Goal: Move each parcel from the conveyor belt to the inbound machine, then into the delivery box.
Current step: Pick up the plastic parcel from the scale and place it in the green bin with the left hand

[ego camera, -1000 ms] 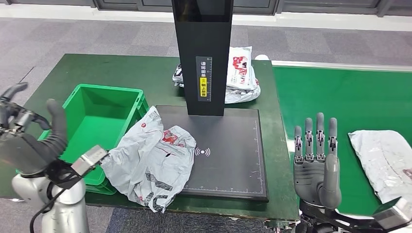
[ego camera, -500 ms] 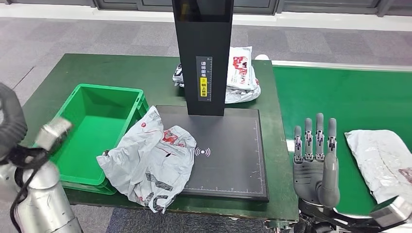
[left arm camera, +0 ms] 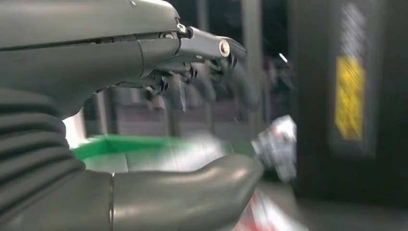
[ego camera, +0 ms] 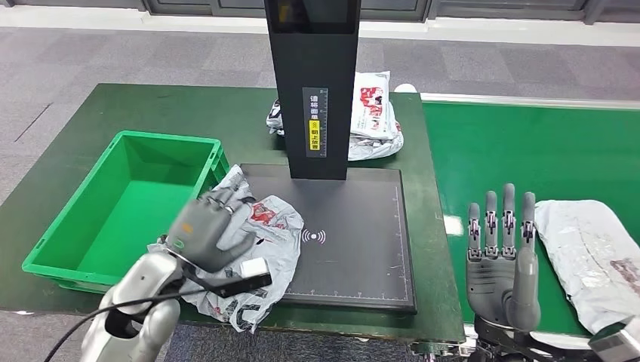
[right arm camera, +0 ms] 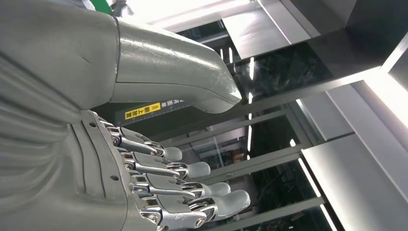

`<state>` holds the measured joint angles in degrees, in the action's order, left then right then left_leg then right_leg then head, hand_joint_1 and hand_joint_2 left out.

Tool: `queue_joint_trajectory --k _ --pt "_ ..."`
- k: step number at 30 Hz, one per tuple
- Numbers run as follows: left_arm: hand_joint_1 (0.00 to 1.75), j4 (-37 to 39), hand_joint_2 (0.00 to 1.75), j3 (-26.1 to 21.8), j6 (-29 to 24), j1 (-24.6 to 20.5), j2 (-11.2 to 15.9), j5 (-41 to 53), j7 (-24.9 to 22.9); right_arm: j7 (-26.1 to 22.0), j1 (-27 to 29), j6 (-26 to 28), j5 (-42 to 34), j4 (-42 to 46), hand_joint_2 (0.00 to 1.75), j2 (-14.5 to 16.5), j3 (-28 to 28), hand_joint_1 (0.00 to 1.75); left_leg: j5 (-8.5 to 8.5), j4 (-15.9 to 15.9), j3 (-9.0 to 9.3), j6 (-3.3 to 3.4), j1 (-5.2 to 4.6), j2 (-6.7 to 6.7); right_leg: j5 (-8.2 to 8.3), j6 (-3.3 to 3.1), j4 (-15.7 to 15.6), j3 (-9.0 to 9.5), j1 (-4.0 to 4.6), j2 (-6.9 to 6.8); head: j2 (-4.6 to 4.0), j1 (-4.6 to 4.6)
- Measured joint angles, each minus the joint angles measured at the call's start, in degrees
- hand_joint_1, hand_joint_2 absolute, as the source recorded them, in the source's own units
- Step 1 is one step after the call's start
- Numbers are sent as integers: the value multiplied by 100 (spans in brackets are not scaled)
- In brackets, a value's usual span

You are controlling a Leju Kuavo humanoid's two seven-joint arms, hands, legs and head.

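Note:
A crumpled grey-white parcel with red print (ego camera: 260, 253) lies half on the left edge of the inbound machine's black pad (ego camera: 355, 234), beside the green delivery box (ego camera: 128, 200). My left hand (ego camera: 207, 234) hovers over that parcel's left part with fingers spread; in the blurred left wrist view the left hand (left arm camera: 110, 62) has nothing between thumb and fingers. A second grey parcel (ego camera: 596, 249) lies on the green conveyor belt (ego camera: 528, 151). My right hand (ego camera: 502, 264) stands upright to its left, fingers straight and apart, as the right hand (right arm camera: 96, 159) also shows in the right wrist view.
The machine's black column (ego camera: 313, 90) rises at the back of the pad. A heap of parcels (ego camera: 373, 117) lies behind it on the green table (ego camera: 173, 109). The delivery box holds nothing that I can see.
My left arm has swung in from the far left, past the green box, and its hand is now over the parcel on the pad. The right hand has barely shifted.

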<state>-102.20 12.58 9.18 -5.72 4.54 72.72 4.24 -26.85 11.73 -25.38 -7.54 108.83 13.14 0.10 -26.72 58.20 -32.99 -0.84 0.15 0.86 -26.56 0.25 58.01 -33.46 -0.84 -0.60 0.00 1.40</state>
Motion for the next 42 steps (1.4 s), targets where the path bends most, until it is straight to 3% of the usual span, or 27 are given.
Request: queue_joint_trajectory --k 5,11,28,33,42 --pt "0 249 0 458 257 86 152 15 -30 12 27 -13 0 0 175 2 -3 0 1 -1 0 -2 1 0 -1 -1 0 1 2 -1 0 0" --pt "0 403 0 690 509 243 245 325 -183 62 21 -1 -3 0 175 2 -3 0 2 -1 0 -2 2 -1 0 -1 0 4 2 -1 0 0" --pt "0 450 0 748 520 299 278 380 -222 83 16 4 -3 -2 175 2 -3 0 3 -1 -1 -2 2 -6 0 -1 0 4 2 -4 0 0" --pt "0 470 0 751 520 327 289 1229 -810 99 17 31 -3 0 175 15 -3 0 3 -1 0 -2 2 -6 0 -1 0 4 2 -4 0 0" --pt "0 478 0 751 520 334 289 1250 -826 99 17 35 -3 0 175 17 -3 0 3 -1 0 -2 2 -6 0 -1 0 4 2 -4 0 0"
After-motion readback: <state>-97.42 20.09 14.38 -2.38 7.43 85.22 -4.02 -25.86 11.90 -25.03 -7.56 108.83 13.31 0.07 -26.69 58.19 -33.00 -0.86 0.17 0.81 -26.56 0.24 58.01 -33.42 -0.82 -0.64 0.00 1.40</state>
